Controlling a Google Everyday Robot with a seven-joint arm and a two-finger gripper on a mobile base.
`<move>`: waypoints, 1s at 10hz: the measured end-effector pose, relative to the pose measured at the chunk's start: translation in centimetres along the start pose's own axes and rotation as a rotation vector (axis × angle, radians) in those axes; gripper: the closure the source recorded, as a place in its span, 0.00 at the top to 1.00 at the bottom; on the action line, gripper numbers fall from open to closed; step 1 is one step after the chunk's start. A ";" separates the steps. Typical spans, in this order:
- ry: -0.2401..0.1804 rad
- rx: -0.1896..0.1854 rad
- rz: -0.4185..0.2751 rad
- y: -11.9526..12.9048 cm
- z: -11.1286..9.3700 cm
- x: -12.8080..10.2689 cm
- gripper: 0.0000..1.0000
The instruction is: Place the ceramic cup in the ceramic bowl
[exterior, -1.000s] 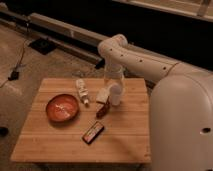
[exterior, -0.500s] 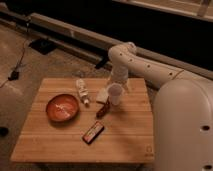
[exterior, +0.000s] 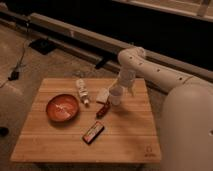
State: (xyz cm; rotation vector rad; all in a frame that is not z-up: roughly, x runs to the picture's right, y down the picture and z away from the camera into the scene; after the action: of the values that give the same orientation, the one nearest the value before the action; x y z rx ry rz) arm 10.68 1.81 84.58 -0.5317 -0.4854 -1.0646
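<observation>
My end effector (exterior: 122, 86) is above the smooth white cup (exterior: 116, 96), grip open; round reddish bowl (exterior: 62, 108) well apart

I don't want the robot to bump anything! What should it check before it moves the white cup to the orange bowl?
1. Is the tool at the ceramic cup? not ok, it is still above the cup.
2. Is the cup held firmly? not ok, the grip is open.
3. Is the cup upright? ok.
4. Is the ceramic bowl upright on the table? ok.
5. Is the straight way to the bowl free? not ok, the clear bottle and a red thing lie between.
</observation>
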 end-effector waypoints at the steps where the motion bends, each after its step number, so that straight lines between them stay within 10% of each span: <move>1: -0.006 0.002 0.006 0.1 0.3 0.0 0.80; 6: -0.061 -0.104 0.029 0.6 3.8 0.6 0.79; 10: -0.113 -0.141 0.030 0.6 4.9 0.8 0.43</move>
State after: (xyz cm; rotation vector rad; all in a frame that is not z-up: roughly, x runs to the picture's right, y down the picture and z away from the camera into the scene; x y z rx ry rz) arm 11.04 4.56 88.79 -0.7245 -0.5027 -1.0488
